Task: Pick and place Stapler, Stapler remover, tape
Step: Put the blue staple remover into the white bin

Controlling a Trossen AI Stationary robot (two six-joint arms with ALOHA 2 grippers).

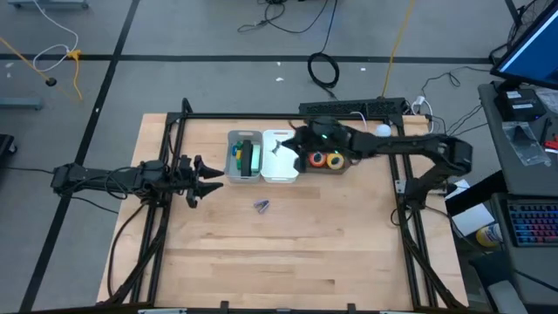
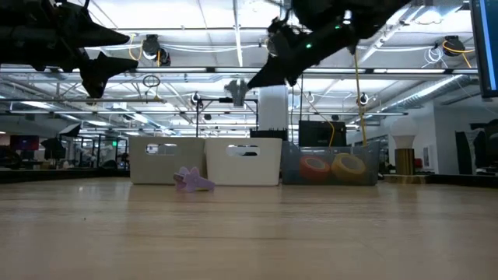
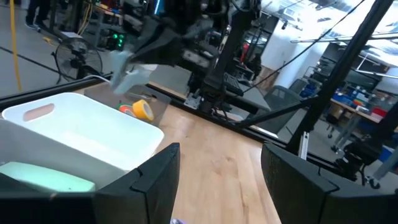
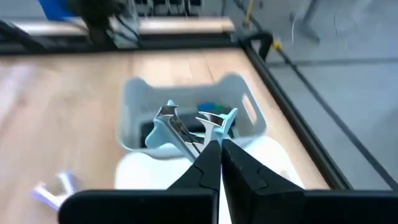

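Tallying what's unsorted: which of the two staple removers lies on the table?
The purple staple remover, loose on the table; the light-blue one is pinched in the right gripper above the white bin.

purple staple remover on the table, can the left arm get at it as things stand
Probably yes. The purple staple remover lies alone on bare wood in front of the bins, and the left gripper hangs open nearby with nothing between them.

Two matte black jointed arms are seen, each ending in tapered black fingers; a green light glows on the right arm (image 1: 324,135).
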